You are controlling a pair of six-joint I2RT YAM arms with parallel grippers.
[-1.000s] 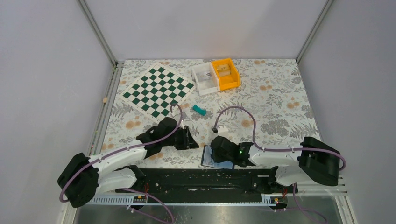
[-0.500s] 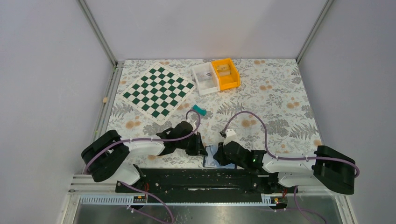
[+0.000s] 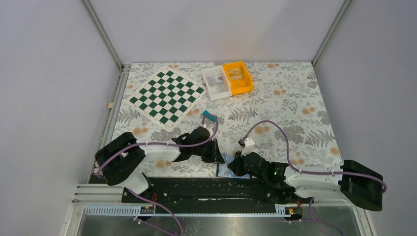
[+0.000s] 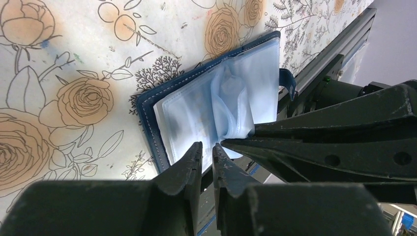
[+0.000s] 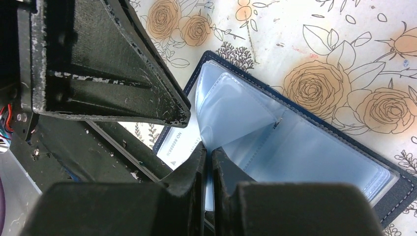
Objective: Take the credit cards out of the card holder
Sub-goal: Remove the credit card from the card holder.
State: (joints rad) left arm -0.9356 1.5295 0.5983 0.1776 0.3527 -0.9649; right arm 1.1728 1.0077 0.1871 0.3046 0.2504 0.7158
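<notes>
The card holder (image 3: 222, 170) lies open at the table's near edge, navy rim with pale blue clear sleeves (image 4: 192, 110). My right gripper (image 5: 207, 150) is shut on one sleeve leaf and holds it lifted from the wallet (image 5: 319, 157). A whitish credit card (image 5: 178, 143) with a printed number shows under that leaf at the wallet's near end. My left gripper (image 4: 206, 147) hovers at the wallet's edge, jaws almost together with nothing seen between them. In the top view the left gripper (image 3: 216, 153) and right gripper (image 3: 234, 165) meet over the wallet.
A green-and-white chessboard (image 3: 166, 96) lies at the back left. A white bin (image 3: 216, 83) and an orange bin (image 3: 237, 77) stand at the back. A small teal block (image 3: 210, 116) lies behind the left gripper. A black rail (image 3: 206, 189) runs along the near edge.
My left gripper has moved right and nearer, up to the wallet. My right gripper has shifted slightly right, its arm swinging out to the right.
</notes>
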